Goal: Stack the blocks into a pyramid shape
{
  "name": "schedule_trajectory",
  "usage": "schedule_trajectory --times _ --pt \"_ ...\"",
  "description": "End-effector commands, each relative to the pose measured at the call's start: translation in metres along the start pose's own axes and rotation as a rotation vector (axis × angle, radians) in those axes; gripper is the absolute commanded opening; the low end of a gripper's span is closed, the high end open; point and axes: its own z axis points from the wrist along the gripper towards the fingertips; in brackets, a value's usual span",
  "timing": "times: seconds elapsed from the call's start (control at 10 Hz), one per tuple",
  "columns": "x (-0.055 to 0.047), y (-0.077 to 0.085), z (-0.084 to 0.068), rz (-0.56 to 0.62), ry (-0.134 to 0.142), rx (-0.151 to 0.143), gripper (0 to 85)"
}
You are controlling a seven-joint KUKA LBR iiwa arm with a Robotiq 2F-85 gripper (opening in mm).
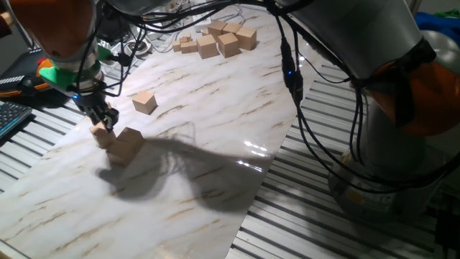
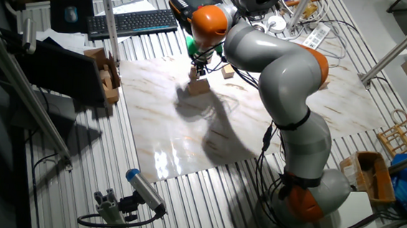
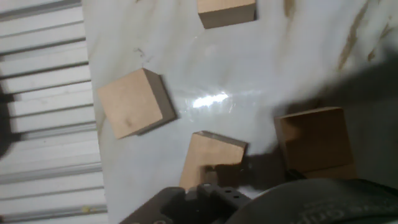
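The marble-patterned tabletop (image 1: 215, 129) carries everything, and the arm (image 2: 285, 69) reaches across it toward one long edge, where slatted metal shows beyond the slab. At the far corner, in one fixed view, lies a loose cluster of spare blocks (image 1: 219, 39), well apart from the work. Nearer the middle sits a single cube (image 1: 144, 102) on its own, and close to the long edge three more cubes rest almost side by side: two touching cubes (image 1: 128, 143) and, just beside them, the cube under the claw (image 1: 100, 133). The claw (image 1: 106, 119) is down on that third cube; the hand view shows a tan block (image 3: 208, 163) right at the fingers, but whether the jaws have pinched it or only bracket it cannot be told from these pictures. No stepped heap stands yet, so the pyramid appears to be barely begun. As for handling, the cubes look like plain dry wood: probably light, rigid, and unlikely to dent or break, with flat faces that should give the pads a sure purchase. The sensible hold is across two opposite vertical faces, centred, so the cube hangs level. The glossy tabletop may let a nudged cube slide, and a tilted release could knock its neighbour out of line.
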Motion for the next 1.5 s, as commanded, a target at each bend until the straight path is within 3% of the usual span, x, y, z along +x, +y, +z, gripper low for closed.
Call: schedule_trajectory --times 0.0,0.4,0.5,1.1,1.4 --pt "0.0 0.0 0.0 0.028 0.007 -0.012 85.0" --pt "-0.004 0.005 0.006 0.032 0.009 -0.038 85.0" --pt "-0.004 0.007 0.008 0.034 0.009 -0.034 68.0" --pt "-0.009 0.023 0.017 0.098 0.038 -0.019 68.0" --pt "-0.008 0.026 0.023 0.125 0.025 -0.008 68.0"
